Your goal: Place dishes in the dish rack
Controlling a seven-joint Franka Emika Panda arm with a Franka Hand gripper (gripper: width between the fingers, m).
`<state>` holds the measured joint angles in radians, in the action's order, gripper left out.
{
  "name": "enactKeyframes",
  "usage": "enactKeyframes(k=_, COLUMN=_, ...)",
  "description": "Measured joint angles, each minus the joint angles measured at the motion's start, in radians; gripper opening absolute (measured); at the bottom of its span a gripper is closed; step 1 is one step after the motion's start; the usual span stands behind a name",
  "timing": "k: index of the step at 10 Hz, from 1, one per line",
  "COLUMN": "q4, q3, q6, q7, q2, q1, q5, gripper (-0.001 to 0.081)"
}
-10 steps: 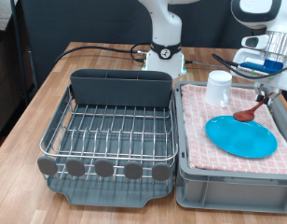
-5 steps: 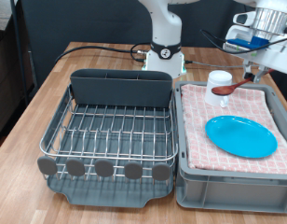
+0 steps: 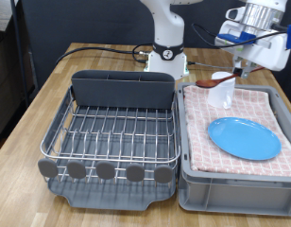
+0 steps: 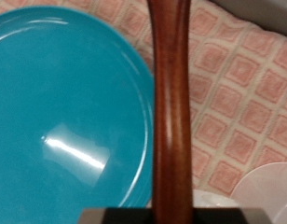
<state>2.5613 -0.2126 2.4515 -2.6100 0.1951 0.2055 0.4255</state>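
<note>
Pincer grasps wooden spoon by its handle, airborne above the cloth-lined crate, apparently clear of the mug. Blue plate lies in crate; dish rack holds nothing.

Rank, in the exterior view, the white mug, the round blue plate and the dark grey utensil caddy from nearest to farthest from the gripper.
The gripper holds the reddish-brown wooden spoon above the crate.
1. Small white handled mug: just below the gripper, at the crate's far end.
2. Round bright-blue plate: lower down, on the pink checked cloth.
3. Dark grey utensil caddy: off towards the exterior view's left, on the dish rack.
</note>
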Motion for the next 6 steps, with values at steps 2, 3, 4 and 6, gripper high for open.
enactKeyframes(k=2, q4=0.053, q3=0.033, q6=-0.023, q7=0.002, q2=0.068, q1=-0.001, q5=-0.044, gripper=0.0091)
enactKeyframes(k=3, q4=0.08, q3=0.049, q6=-0.031, q7=0.0, q2=0.102, q1=-0.004, q5=-0.061, gripper=0.0091)
enactKeyframes(k=4, q4=0.105, q3=0.065, q6=-0.047, q7=-0.002, q2=0.137, q1=-0.007, q5=-0.075, gripper=0.0091)
enactKeyframes(k=6, q4=0.148, q3=0.091, q6=-0.097, q7=-0.012, q2=0.208, q1=-0.02, q5=-0.1, gripper=0.0091)
